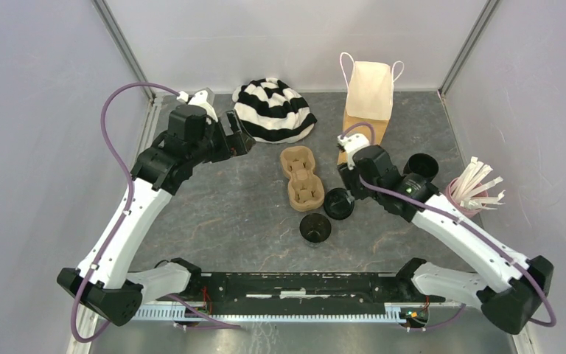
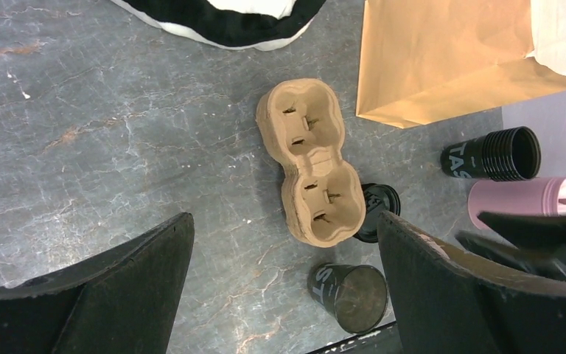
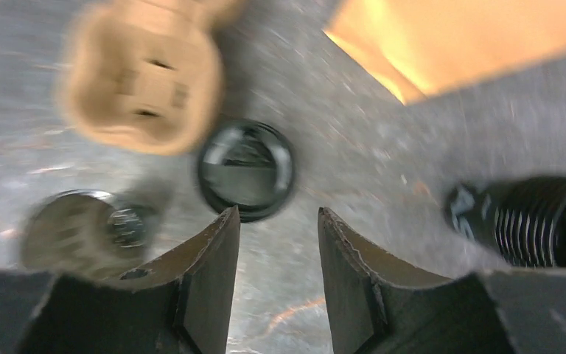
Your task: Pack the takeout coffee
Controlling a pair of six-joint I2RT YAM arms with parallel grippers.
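A round black lid (image 1: 338, 203) lies right of the brown carrier (image 1: 301, 177); the lid also shows in the right wrist view (image 3: 245, 169). A black cup (image 1: 315, 228) stands lidless nearer the front, and it shows in the left wrist view (image 2: 350, 295). My right gripper (image 1: 344, 184) is open and empty, just behind the lid, its jaws (image 3: 278, 217) framing bare table. My left gripper (image 1: 242, 140) is wide open and empty, held high at the back left (image 2: 284, 221).
A brown paper bag (image 1: 368, 103) stands at the back. A stack of black cups (image 1: 421, 166) lies right of my right wrist. A pink cup with white sticks (image 1: 472, 193) is at the right. A striped cloth (image 1: 273, 109) lies at the back.
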